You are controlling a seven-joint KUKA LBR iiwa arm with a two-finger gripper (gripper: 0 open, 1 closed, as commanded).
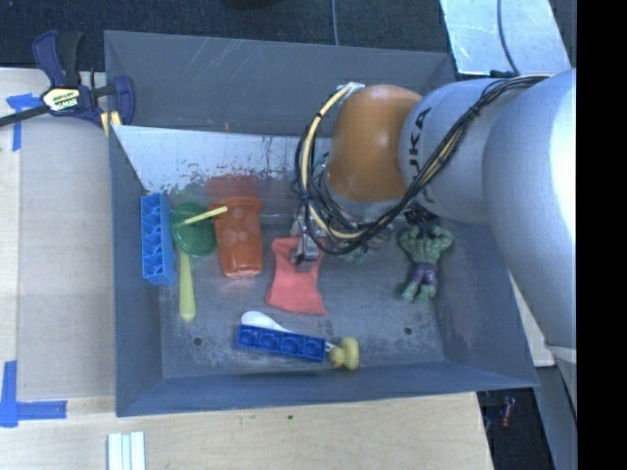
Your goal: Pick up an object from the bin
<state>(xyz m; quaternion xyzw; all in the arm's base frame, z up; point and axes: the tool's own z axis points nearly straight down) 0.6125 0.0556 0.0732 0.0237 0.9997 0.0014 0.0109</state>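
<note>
My gripper hangs below the orange-covered wrist in the middle of the bin, right at the upper end of a salmon-red flat piece that widens toward the front. An orange cup lies just left of the gripper. To its right stands a small green figure with purple legs.
At the left wall lies a blue studded brick, beside it a green cup with a yellow stick and a yellow-green handle. Near the front lie a blue brick, a white spoon and a yellow knob.
</note>
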